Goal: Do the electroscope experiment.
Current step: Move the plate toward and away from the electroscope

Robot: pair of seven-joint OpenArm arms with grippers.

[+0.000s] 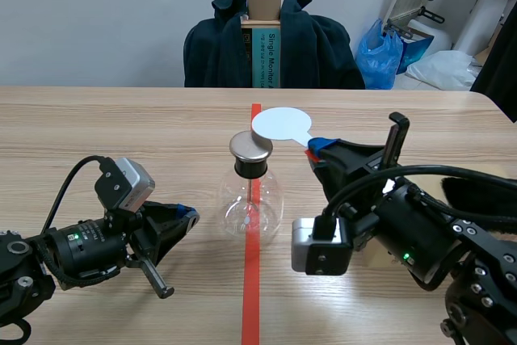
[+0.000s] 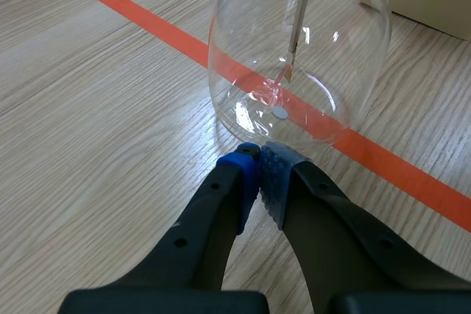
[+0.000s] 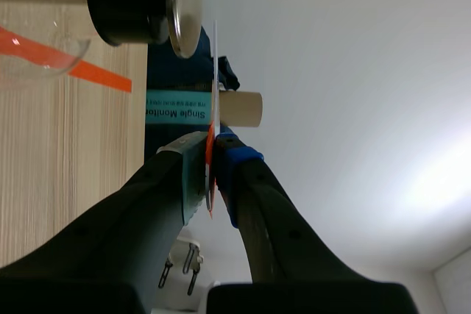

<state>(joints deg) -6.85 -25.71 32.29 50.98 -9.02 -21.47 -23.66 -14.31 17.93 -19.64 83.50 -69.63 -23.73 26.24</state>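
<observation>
The electroscope is a clear glass flask point(image 1: 251, 199) with a black stopper and a metal disc cap point(image 1: 251, 147), standing on the red tape line. Inside the flask point(image 2: 298, 56) a thin rod and leaf hang down. My right gripper point(image 1: 313, 149) is shut on a white round paddle point(image 1: 280, 124) by its handle, the disc hovering just above the metal cap point(image 3: 184, 5). In the right wrist view the paddle point(image 3: 215, 71) shows edge-on between the pads. My left gripper point(image 1: 187, 216) is held low above the table left of the flask, fingers shut with nothing in them point(image 2: 259, 163).
A chair draped with a dark jacket point(image 1: 271, 42) and holding a box stands behind the table's far edge. A blue bag point(image 1: 386, 54) and white items lie at the back right. The red tape line point(image 1: 254, 280) runs down the table's middle.
</observation>
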